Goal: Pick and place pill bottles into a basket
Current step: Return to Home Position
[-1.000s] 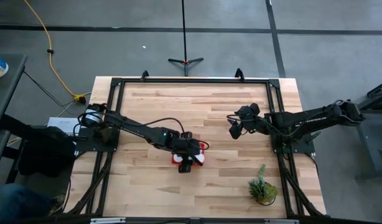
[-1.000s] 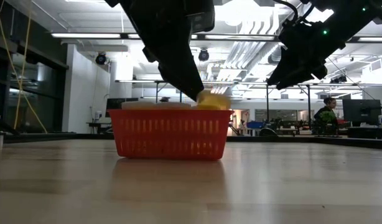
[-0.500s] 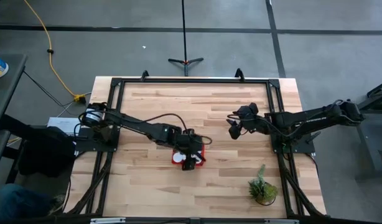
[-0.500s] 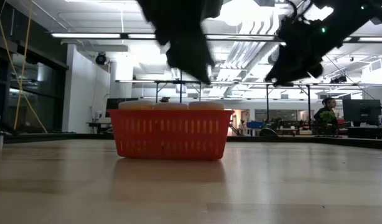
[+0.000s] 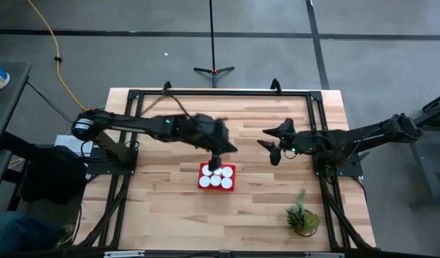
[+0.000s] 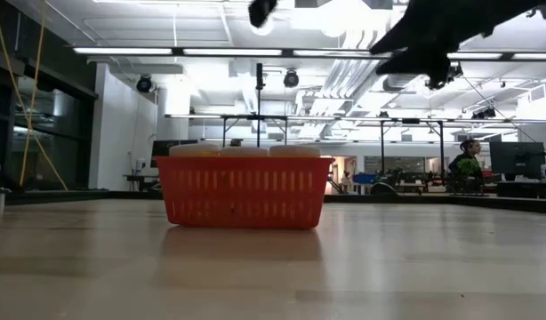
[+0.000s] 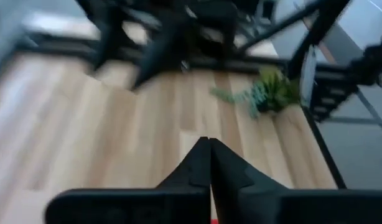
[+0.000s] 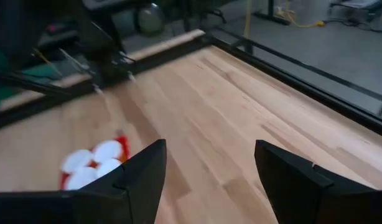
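The red basket [image 5: 203, 184] stands on the table's middle, toward the near edge. Several pill bottles [image 5: 218, 177] stand upright in it, white caps up; in the low view the caps [image 6: 244, 150] show just above the basket's rim [image 6: 242, 161]. My left gripper [image 5: 216, 163] hangs above the basket's far side, shut and empty; its own view shows the fingertips [image 7: 209, 163] together. My right gripper [image 5: 274, 150] hovers open to the right of the basket, fingers [image 8: 144, 171] apart with nothing between them.
A small green potted plant [image 5: 303, 215] stands near the table's near right corner. A black frame [image 5: 220, 92] runs round the table's edges. Bare wood lies to the left of the basket and toward the far edge.
My left gripper has let go of an amber bottle into the basket, then risen and drawn back toward the far edge. The bottle now stands among the others. My right gripper has risen a little and tipped more level.
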You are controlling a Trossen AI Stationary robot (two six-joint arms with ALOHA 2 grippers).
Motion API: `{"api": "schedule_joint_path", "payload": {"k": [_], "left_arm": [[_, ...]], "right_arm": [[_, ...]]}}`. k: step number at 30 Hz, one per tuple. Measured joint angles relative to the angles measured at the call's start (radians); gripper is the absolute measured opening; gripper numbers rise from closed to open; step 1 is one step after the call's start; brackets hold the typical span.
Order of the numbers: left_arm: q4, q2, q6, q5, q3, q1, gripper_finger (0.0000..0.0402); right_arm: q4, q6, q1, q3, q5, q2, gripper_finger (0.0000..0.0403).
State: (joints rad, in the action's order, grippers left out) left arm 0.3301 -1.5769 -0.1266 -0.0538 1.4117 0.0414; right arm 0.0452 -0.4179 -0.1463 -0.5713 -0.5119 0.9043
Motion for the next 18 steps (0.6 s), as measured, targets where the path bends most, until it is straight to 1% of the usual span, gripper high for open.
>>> {"api": "schedule_joint_path", "payload": {"k": [2,4,5,8,10,14,18], "left_arm": [[0.005,0.048,0.027,0.032,0.0,-0.005,0.0053],[0.009,0.097,0.056,0.068,0.0,-0.004,0.0059],[0.013,0.123,0.073,0.074,0.0,-0.003,0.0055],[-0.001,0.205,0.118,0.079,-0.023,-0.002,0.0022],[-0.023,0.258,0.127,0.084,-0.07,-0.003,0.0022],[-0.133,0.393,0.123,0.12,-0.238,-0.003,0.0036],[-0.277,0.569,0.082,0.119,-0.457,-0.002,0.0022]], "right_arm": [[-0.001,0.0,0.0,0.0,0.033,-0.039,0.0236],[-0.011,0.0,0.0,0.0,0.057,-0.077,0.0236],[-0.014,0.001,0.0,0.0,0.07,-0.1,0.0236],[-0.042,0.009,0.0,0.0,0.104,-0.149,0.0236],[-0.087,0.03,0.0,0.0,0.121,-0.173,0.0236],[-0.17,0.093,0.0,0.0,0.153,-0.202,0.0236],[-0.182,0.152,0.0,0.0,0.2,-0.203,0.0236]]}}
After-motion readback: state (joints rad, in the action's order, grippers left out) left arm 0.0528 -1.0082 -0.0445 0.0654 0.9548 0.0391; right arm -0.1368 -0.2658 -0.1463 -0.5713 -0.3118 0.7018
